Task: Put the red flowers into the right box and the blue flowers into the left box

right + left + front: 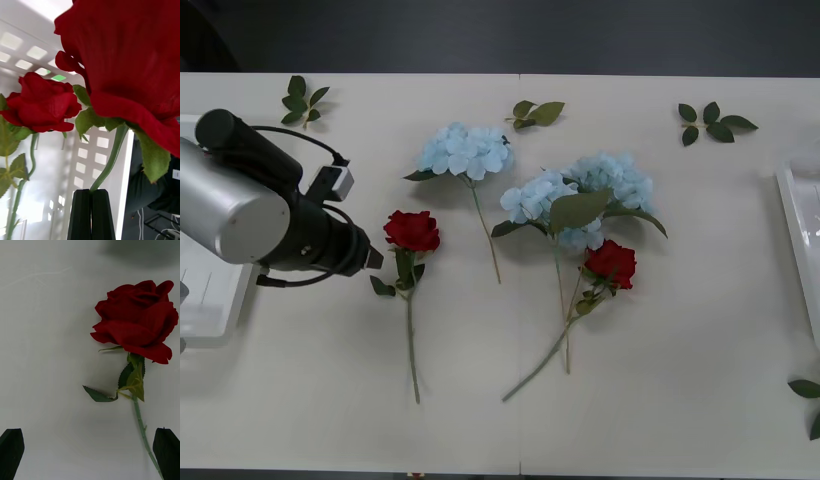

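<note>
Black left gripper [90, 453] open beside red flowers [137, 320].

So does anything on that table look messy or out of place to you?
Mostly tidy, but two blue flowers lie overlapped in the middle, and a red rose lies with its stem crossing theirs, so that bunch looks tangled. Loose leaf sprigs sit scattered along the far edge. The right gripper is shut on a rose stem.

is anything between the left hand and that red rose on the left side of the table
Nothing visible. The left hand is open over bare table, its fingers apart, with the red rose lying loose just ahead and its stem running toward one finger. The nearest blue flower lies apart from it, farther back.
</note>
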You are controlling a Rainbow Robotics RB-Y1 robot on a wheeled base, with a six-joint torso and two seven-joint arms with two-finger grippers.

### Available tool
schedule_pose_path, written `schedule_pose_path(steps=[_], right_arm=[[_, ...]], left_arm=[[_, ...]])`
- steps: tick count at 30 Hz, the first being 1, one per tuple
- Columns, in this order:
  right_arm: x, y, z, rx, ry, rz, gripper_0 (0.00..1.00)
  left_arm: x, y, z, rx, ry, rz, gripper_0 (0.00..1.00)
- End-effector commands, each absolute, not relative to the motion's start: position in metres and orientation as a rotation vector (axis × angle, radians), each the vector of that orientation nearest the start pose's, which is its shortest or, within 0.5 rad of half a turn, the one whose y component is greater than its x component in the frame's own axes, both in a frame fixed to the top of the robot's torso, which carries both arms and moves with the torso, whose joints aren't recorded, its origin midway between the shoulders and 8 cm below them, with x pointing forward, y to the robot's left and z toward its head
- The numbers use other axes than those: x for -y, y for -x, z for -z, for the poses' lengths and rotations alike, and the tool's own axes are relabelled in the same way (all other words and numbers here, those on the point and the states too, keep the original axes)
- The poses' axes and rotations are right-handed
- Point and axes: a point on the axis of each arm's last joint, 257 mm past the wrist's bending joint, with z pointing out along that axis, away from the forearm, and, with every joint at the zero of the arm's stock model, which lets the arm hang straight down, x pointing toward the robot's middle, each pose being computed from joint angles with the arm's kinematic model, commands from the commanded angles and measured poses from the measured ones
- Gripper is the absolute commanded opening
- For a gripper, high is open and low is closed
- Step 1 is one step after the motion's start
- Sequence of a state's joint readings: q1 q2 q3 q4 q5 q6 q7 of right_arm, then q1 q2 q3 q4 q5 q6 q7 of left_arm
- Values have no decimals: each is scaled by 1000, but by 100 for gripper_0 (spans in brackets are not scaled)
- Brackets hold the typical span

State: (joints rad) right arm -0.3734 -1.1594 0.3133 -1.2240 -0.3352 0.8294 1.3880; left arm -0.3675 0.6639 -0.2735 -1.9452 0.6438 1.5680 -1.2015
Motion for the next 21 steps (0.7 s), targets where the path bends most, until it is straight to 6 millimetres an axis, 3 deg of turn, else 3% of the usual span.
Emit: schedule_pose_path(steps=[1,8,10,14,18,21], right_arm=[[685,-499,177,-2280,198,1049,0],[701,-498,189,-2232,305,1112,1],[703,-499,189,-2225,315,1114,11],[705,-498,192,-2223,326,1114,46],[704,-497,196,-2227,338,1113,66],[699,-500,195,-2225,341,1100,73]], left_arm=[[-214,-453,253,-2613,-241,49,100],[-191,-449,269,-2620,-214,22,100],[-186,-448,273,-2626,-202,20,100],[-176,-453,283,-2654,-162,33,100],[-166,-461,291,-2679,-143,44,100],[-164,-465,298,-2692,-137,43,100]])
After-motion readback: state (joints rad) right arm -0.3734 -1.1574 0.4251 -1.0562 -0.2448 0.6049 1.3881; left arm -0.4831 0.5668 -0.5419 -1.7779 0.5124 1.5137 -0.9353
